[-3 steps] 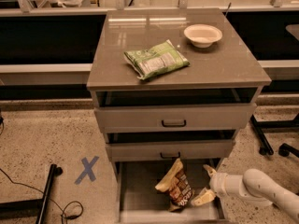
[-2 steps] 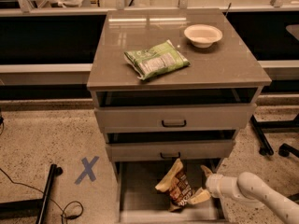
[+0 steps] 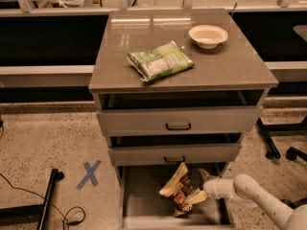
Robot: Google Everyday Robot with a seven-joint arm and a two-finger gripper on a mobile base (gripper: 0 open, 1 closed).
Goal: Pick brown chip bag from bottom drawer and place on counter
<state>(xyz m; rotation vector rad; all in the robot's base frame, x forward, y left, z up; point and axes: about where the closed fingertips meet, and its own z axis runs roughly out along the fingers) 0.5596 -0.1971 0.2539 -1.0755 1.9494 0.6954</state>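
Observation:
The brown chip bag [image 3: 179, 190], dark brown with pale yellow edges, stands tilted and crumpled in the open bottom drawer [image 3: 144, 200], right of its middle. My gripper [image 3: 200, 188] reaches in from the lower right on a white arm and is up against the bag's right side, with pale yellow fingers open. The counter [image 3: 230, 61] is the grey-brown top of the cabinet above.
On the counter lie a green and white snack bag [image 3: 159, 61] and a white bowl [image 3: 208, 35]. The two upper drawers [image 3: 178, 123] are slightly open. A blue X mark [image 3: 89, 174] is on the floor at left, near a black stand [image 3: 45, 200]. Chair wheels [image 3: 280, 152] stand at right.
My arm has moved left, deeper into the bottom drawer, and the gripper now sits against the chip bag. The bag looks no more crumpled than before.

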